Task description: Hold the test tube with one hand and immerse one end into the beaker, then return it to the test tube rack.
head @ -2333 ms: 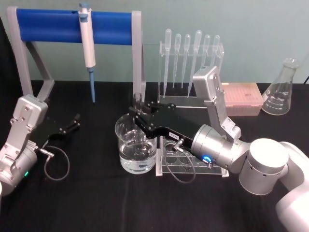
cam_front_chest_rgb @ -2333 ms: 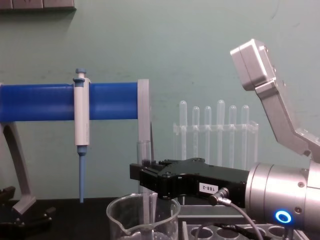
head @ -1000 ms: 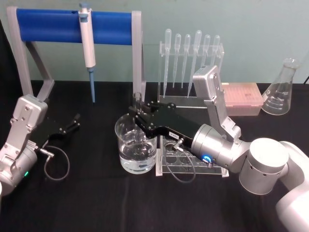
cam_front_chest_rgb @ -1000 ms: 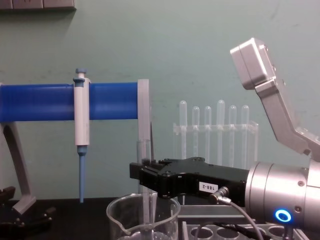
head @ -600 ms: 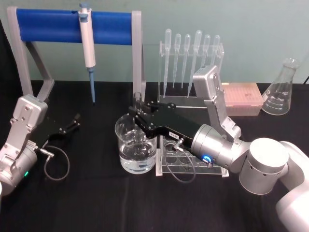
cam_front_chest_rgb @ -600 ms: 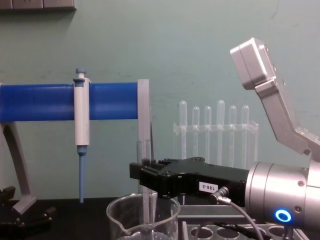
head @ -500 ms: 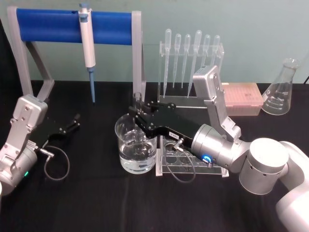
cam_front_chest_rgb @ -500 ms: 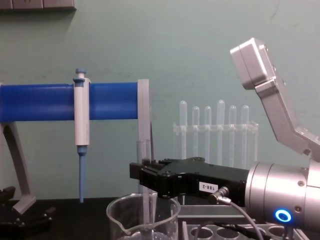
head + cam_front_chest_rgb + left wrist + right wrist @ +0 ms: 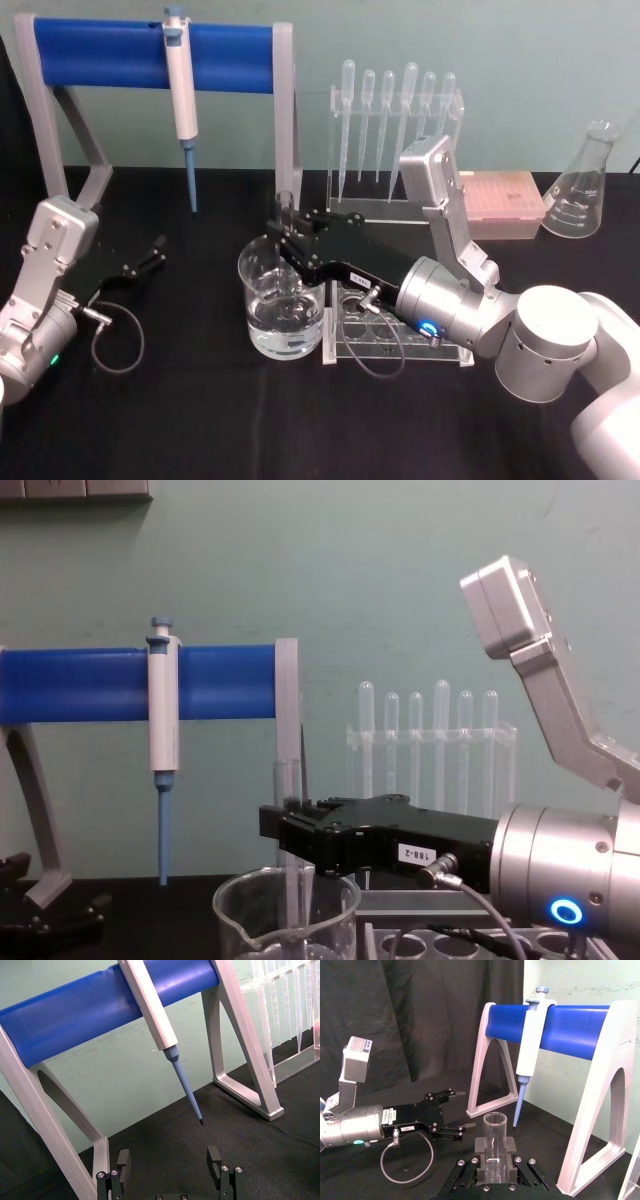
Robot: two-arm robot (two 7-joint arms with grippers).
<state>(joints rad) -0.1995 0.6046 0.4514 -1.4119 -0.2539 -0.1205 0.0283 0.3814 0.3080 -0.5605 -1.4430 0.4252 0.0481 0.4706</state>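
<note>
Nothing has moved since the earlier frames: my right end effector (image 9: 285, 238) stays above the beaker (image 9: 262, 300), clamped on the test tube (image 9: 288, 780) a little below its rim. I keep the tube upright and gripped high so its closed end drops straight inside the beaker toward the water while the jaws stay clear of the glass. The left end effector (image 9: 150, 255) rests on the counter (image 9: 200, 420) well left of the beaker, jaws apart and empty. The test tube rack (image 9: 400, 345) waits just right of the beaker for the return.

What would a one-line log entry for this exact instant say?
step: dip | right tool: shut on test tube, upright inside beaker | left tool: open, parked left | rack: tube not yet returned
</note>
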